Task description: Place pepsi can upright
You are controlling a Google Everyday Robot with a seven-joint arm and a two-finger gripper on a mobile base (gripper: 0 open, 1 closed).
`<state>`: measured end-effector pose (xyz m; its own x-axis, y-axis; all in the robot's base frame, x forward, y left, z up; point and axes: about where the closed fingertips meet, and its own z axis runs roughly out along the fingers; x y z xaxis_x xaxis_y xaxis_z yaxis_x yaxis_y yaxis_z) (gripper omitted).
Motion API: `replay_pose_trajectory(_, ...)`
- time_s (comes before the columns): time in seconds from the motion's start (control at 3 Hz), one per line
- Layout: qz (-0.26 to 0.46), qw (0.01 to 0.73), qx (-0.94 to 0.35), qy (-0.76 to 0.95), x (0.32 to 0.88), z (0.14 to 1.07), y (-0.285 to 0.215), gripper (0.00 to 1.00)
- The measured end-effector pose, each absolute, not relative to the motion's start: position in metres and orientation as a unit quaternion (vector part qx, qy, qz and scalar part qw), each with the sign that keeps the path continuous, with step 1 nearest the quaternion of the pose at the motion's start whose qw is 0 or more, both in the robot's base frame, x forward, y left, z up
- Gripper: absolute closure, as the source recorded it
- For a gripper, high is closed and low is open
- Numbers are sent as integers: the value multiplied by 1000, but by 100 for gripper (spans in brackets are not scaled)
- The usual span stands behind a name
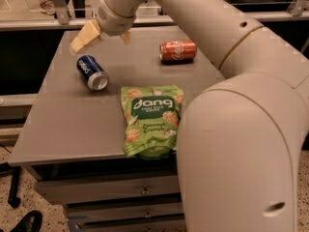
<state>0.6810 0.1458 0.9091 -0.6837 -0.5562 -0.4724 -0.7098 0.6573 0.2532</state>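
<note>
Claw (105,36) spread apart, hovering near pepsi can (91,72). The can lies sideways on worktop (63,115). Best to straddle its body squarely before closing.
</note>
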Motion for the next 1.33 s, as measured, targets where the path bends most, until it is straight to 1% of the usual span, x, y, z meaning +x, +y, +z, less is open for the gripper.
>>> replay_pose_trajectory(0.33, 192, 168, -370, 893, 677, 898, 175, 0)
replay_pose_trajectory(0.67, 154, 156, -384, 897, 677, 884, 191, 0)
replay_pose_trajectory(1.33, 76, 138, -393, 906, 679, 862, 203, 0)
